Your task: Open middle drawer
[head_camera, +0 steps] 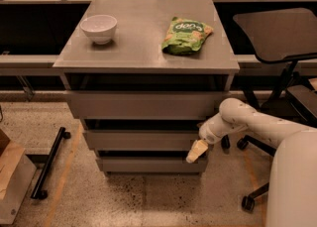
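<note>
The grey cabinet [148, 57] has three handleless drawer fronts. The middle drawer [141, 140] is the second one, a wide flat grey front below the taller top drawer [143, 104] and above the lowest drawer [148, 164]. My gripper [196, 151] is at the right end of the middle drawer front, its cream-coloured tip pointing down over the gap above the lowest drawer. My white arm [247, 122] reaches in from the right.
A white bowl [98, 28] and a green snack bag [185, 34] lie on the cabinet top. A black office chair [277, 37] stands to the right, close behind my arm. A black bar on wheels [48, 164] lies on the floor at left, beside a cardboard box [12, 176].
</note>
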`<state>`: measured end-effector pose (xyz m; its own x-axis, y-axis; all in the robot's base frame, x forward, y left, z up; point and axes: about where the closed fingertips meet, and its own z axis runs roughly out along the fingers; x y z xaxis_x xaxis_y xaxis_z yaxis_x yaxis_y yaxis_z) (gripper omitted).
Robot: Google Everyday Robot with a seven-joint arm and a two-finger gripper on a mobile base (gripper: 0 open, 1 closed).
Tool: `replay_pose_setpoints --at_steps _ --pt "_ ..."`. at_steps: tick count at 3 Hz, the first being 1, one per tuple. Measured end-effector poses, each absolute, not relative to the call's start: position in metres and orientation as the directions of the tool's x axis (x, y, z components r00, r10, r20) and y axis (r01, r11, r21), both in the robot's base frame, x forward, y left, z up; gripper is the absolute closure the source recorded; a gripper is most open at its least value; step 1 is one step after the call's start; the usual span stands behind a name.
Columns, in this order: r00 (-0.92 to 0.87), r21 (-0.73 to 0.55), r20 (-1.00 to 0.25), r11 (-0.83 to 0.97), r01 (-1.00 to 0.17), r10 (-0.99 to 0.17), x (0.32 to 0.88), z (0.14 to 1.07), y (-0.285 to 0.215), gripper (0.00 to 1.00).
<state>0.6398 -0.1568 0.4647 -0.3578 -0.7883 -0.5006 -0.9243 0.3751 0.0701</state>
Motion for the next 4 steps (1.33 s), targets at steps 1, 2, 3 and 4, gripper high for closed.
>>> replay_pose_setpoints --at_steps 1,2,3,4 --pt "-0.389 0.087 -0.521 0.406 -0.91 -0.76 0.65 0.449 -0.16 0.0" --pt "-0.409 0.114 -0.553 0.42 -0.9 -0.726 0.642 0.44 -0.157 0.18" --pt "-0.422 0.133 -0.563 0.426 -0.895 -0.711 0.619 0.447 -0.152 0.42" --pt "-0.426 0.153 -0.549 0.414 -0.897 -0.719 0.599 0.451 -0.145 0.64"
